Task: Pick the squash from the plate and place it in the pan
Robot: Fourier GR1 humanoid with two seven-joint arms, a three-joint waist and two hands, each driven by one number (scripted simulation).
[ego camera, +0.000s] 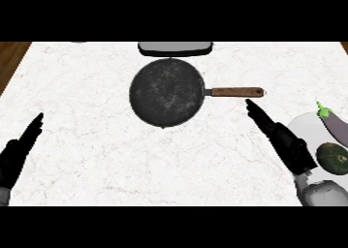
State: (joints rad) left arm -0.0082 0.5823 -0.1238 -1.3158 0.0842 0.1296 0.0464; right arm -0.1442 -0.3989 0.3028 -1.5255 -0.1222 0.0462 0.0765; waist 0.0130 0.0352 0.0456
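Centrally, a dark round pan (167, 93) lies on the white marble counter (98, 145), its brown wooden handle (236, 91) pointing toward the view's right. Behind the pan, at the far edge of the counter, a grey object with a dark rim (175, 47) is partly cut off; what it is cannot be told.

At the right edge a pale plate (305, 127) carries two items. The squash (334, 158), dark green and round, sits on the near part of the plate. A purple eggplant (340, 125) with a green stem lies on the far part, just beyond the squash and apart from it.

The right hand (284, 143) extends from the lower right, fingers straight and together, tips pointing toward the end of the pan handle without touching it. It lies just left of the plate and beside the squash, holding nothing.

The left hand (15, 155) shows at the lower left, fingers straight and pointing away from the robot, over bare counter, well apart from the pan; it also holds nothing.

Strips of brown wood (5, 63) border the counter at both far corners.
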